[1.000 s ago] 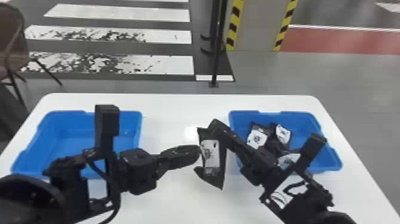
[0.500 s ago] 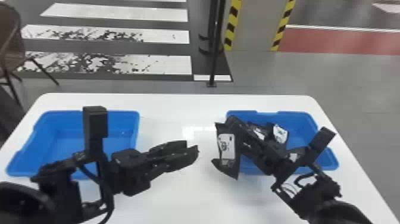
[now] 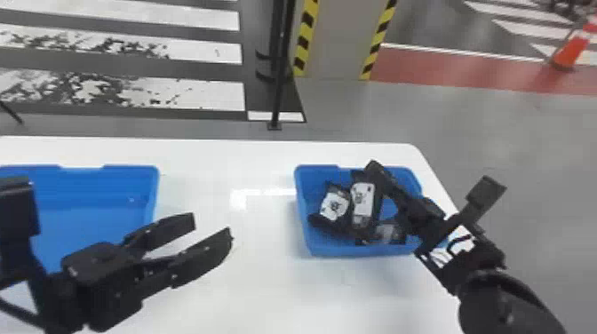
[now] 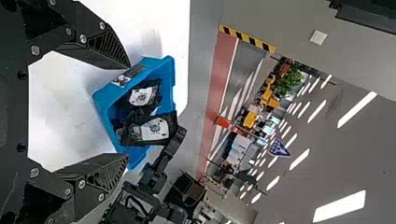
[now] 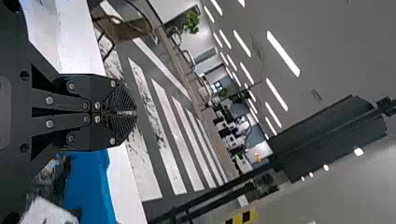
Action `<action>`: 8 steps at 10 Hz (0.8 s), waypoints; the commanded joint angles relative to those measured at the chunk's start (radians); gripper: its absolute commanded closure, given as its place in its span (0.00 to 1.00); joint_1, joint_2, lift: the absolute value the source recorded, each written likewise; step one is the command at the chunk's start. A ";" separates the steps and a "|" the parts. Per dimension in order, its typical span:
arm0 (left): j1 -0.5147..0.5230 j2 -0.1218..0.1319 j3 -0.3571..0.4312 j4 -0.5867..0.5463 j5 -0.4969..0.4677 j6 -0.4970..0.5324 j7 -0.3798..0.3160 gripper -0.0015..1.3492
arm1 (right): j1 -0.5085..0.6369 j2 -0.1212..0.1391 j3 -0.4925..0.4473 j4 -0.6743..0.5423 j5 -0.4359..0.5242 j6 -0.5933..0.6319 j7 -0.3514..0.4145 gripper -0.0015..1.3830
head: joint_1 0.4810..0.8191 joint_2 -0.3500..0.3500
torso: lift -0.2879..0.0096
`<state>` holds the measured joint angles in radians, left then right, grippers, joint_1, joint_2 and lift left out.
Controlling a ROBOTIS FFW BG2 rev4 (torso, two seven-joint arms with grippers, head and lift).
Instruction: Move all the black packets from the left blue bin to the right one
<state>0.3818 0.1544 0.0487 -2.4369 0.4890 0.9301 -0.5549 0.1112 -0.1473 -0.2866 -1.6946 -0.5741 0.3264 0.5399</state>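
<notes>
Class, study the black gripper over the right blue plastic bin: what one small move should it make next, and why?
Probably open the right black gripper to release the black packet with a white label. Its fingers are closed, the packet appears pinched at their tips, and it lies within the rim of the right blue plastic bin.

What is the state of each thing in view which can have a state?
Left pincer: open, holding nothing
Right pincer: shut, above right bin
Left bin: no packets in the visible part
Right bin: holding several packets
Packets: three white labels showing; whether one is gripped, unclear
Cone: upright
</notes>
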 commanded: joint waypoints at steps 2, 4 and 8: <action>0.070 -0.021 0.053 -0.053 0.006 -0.039 0.006 0.29 | -0.008 -0.015 -0.058 0.027 0.010 -0.020 -0.031 0.59 | 0.63 0.08 | 0.50; 0.109 -0.035 0.101 -0.078 0.004 -0.064 0.012 0.29 | -0.006 -0.014 -0.062 0.037 0.032 -0.079 -0.037 0.06 | 0.63 0.06 | 0.50; 0.207 -0.050 0.171 -0.107 -0.012 -0.221 0.018 0.30 | 0.249 0.049 -0.062 -0.270 0.273 -0.248 -0.086 0.11 | 0.63 0.10 | 0.50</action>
<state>0.5692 0.1071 0.2087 -2.5411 0.4798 0.7459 -0.5371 0.3051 -0.1148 -0.3482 -1.9122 -0.3319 0.1125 0.4543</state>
